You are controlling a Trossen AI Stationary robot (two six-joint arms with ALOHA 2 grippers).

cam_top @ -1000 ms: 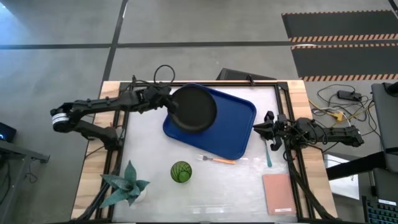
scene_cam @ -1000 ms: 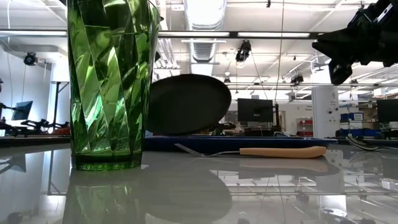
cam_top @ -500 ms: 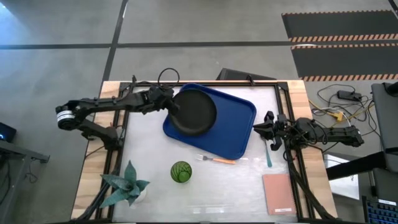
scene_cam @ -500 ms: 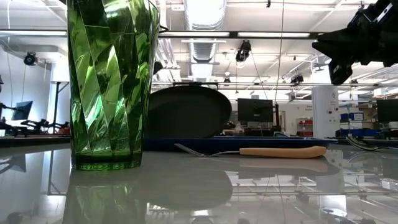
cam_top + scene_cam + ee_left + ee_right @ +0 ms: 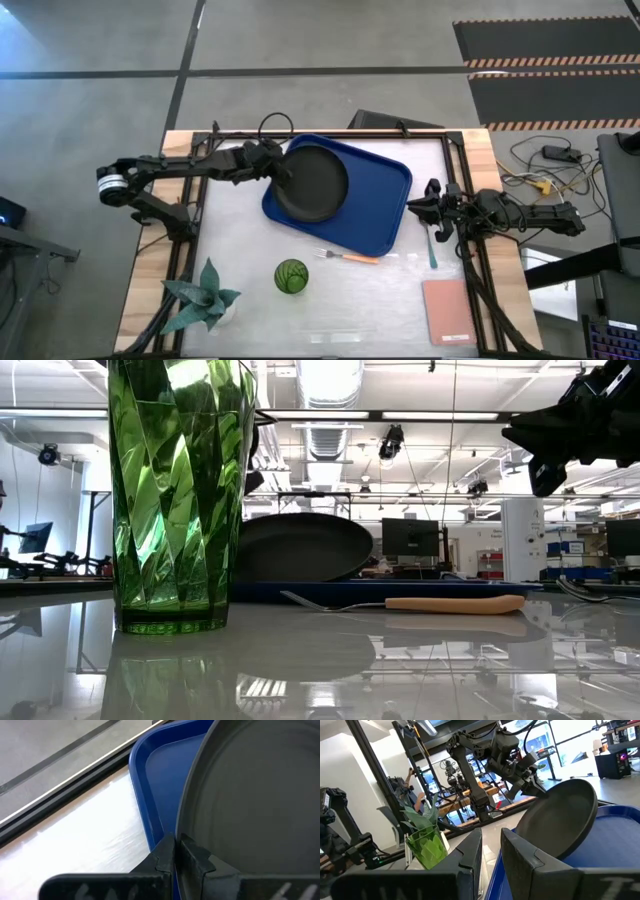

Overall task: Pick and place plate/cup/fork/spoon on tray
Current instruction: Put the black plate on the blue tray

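The dark plate (image 5: pixel 315 180) is tilted over the blue tray (image 5: pixel 385 215), which lies on the table; it also shows in the low view (image 5: pixel 300 545). My left gripper (image 5: pixel 279 173) is shut on the plate's left rim. My right gripper (image 5: pixel 420 207) hovers off the tray's right edge, narrowly open and empty, and shows high in the low view (image 5: pixel 548 450). The orange-handled fork (image 5: pixel 350 257) and the green cup (image 5: pixel 291 276) rest on the table in front of the tray. The teal-handled spoon (image 5: pixel 432 250) lies just below my right gripper. My left gripper pinches the plate's rim (image 5: pixel 186 827) between its two fingers, at the plate's left edge. The fingers (image 5: pixel 165 857) come from the table's left, slanting steeply down. The plate is tilted, its held side raised and its right part down on the tray (image 5: pixel 155 785).
A pale teal spiky plant (image 5: pixel 203 297) stands at the near left corner. A pink pad (image 5: pixel 447 311) lies at the near right. Bare tabletop lies left of the tray and between the cup and the pad.
My left gripper has gone down with the plate's rim. The plate has tipped to a less steep tilt, its right part staying on the tray. My right gripper has kept still.
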